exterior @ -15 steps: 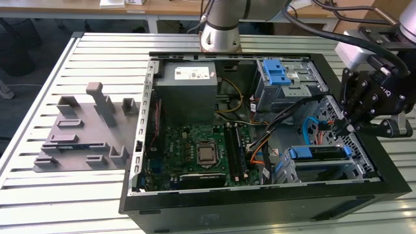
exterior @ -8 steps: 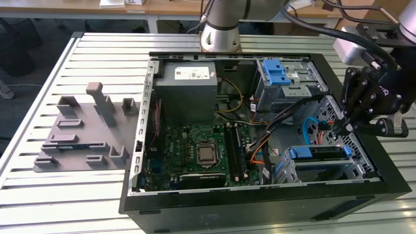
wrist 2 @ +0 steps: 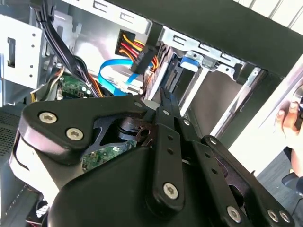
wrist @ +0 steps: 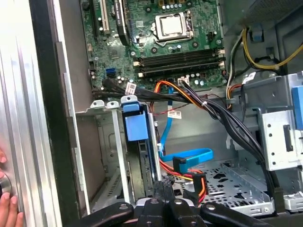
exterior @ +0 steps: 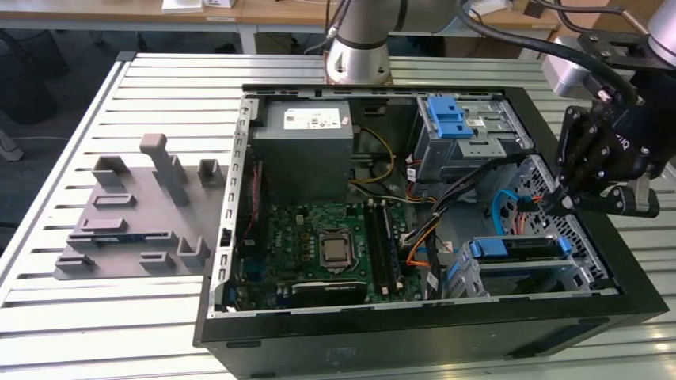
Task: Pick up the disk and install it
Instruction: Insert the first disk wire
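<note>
Blue plastic edges the disk (exterior: 514,247), which stands on edge in the grey metal drive cage (exterior: 587,271) of the open black computer case (exterior: 423,336), just ahead of the jaws and not touching them. In the first wrist view the blue end of its carrier (wrist: 136,124) shows at the mouth of the bay. The gripper (exterior: 565,194) hangs over the cage end of the case. In both wrist views its jaws are pressed together on nothing (wrist 2: 166,101) (wrist: 164,194). Judged from this, the pick-up is done and the install is at or near its end. Whether the carrier is fully latched cannot be told. Any further contact calls for a straight push along the bay rails, clear of the blue ribbon cable (wrist: 189,156) and the black wire bundle beside the jaws. A person's hand (wrist: 6,208) rests outside the case wall. The case lies on a slotted metal table (exterior: 158,79) with a grey slotted stand (exterior: 127,229) well apart. Wooden desks stand beyond.
</note>
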### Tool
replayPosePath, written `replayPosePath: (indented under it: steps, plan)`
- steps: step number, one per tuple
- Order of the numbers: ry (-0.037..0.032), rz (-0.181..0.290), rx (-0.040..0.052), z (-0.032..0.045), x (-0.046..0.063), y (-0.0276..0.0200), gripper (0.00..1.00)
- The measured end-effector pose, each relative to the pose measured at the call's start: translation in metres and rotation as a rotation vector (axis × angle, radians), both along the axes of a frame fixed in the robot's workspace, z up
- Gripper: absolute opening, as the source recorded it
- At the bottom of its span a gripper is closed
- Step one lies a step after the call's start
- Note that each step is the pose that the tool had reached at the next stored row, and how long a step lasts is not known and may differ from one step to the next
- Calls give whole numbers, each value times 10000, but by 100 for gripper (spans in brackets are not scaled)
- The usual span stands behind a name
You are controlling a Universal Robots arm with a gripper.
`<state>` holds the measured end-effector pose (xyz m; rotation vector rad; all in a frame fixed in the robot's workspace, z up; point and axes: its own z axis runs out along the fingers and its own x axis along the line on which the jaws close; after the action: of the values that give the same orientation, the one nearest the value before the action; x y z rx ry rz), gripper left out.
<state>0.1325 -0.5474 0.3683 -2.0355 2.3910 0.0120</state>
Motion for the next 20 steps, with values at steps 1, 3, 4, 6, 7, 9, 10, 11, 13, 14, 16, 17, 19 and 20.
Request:
replayPosePath:
  steps: [1, 3, 4, 6, 7, 9, 10, 11, 13, 14, 16, 17, 19, 20]
  plan:
    - [5, -4, -2, -1, 12, 14, 11]
    - [21, -11, -4, -3, 35, 43, 11]
    - [35, -11, -4, -3, 49, 60, 11]
    - [46, -10, -9, -4, 76, 100, 11]
    - [49, -12, -15, -5, 86, 120, 11]
    - [60, -36, -22, -6, 98, 147, 11]
    - [66, -79, -22, -8, 101, 151, 11]
    - [73, -138, -24, -9, 101, 155, 11]
    - [82, -257, -27, -12, 104, 163, 11]
    - [85, -305, -33, -13, 107, 168, 11]
    - [96, -345, -76, -15, 118, 184, 18]
    - [109, -352, -98, -17, 125, 193, 19]
    - [148, -364, -145, -22, 139, 211, 25]
    - [175, -369, -172, -25, 145, 220, 25]
